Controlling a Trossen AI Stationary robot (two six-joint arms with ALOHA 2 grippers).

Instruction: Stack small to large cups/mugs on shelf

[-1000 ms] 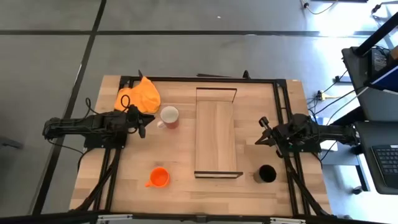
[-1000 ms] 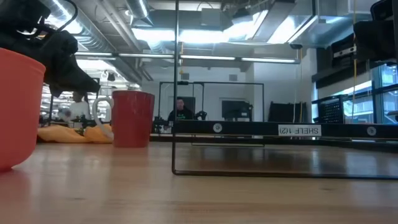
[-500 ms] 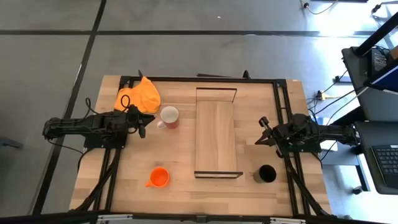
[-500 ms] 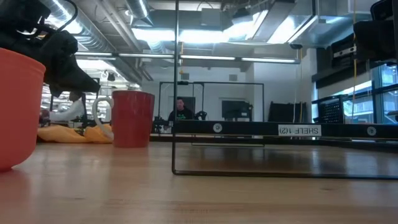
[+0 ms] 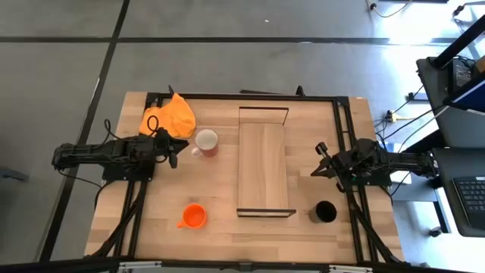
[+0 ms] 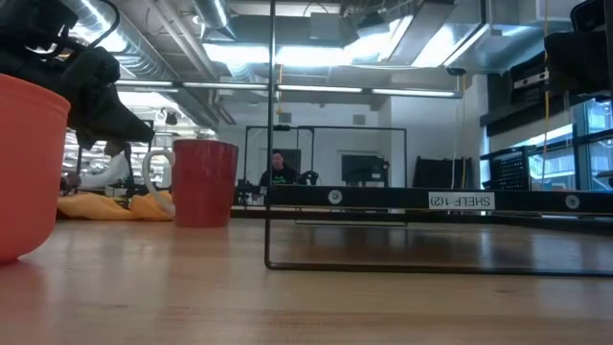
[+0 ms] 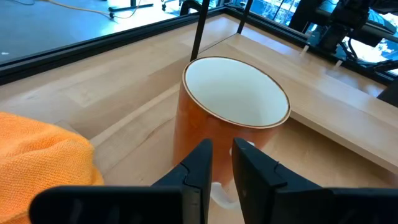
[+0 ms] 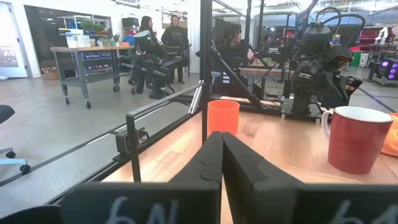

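Mugs are all on the tabletop, none on the shelf yet: your red mug stands just left of the shelf's far end, the small orange mug sits near the front left, and the black mug is by the shelf's front right corner. Your left gripper hovers right at the red mug's handle side, fingers only a narrow gap apart, gripping nothing. Your right gripper waits at the right edge, fingers pressed together and empty. An orange cloth lies behind the left gripper.
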